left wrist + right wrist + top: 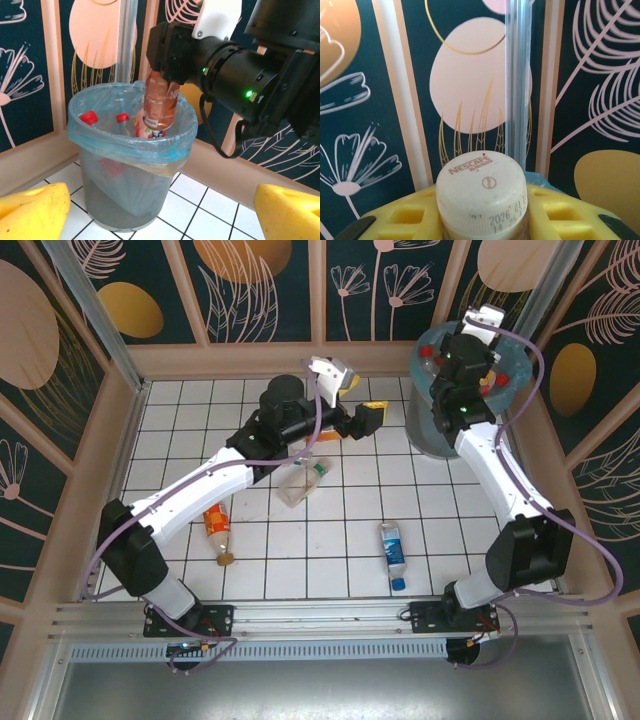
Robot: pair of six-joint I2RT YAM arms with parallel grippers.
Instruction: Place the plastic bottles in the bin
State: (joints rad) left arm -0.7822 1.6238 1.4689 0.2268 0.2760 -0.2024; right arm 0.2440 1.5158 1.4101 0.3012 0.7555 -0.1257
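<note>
Nescafe bottle (pixel 161 100): upright over the bin mouth, lower end inside the rim.
Right claw (pixel 167 70): pinching this bottle near its cap.
Bin (pixel 100 195): far right on the table (pixel 180 430), red-capped bottles (pixel 89 117) inside.
Left claw (pixel 360 402): spread wide, empty, facing the bin.
On table: orange-label bottle (pixel 218 527), crushed clear bottle (pixel 300 482), blue-label bottle (pixel 393 550), lying apart.

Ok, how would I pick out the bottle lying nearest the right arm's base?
In the top view, find the white tiled table and follow its near edge towards the right arm's base. The blue-labelled bottle lies there alone; its neighbours are an orange-labelled bottle to the left and a clear crushed bottle farther back.
</note>
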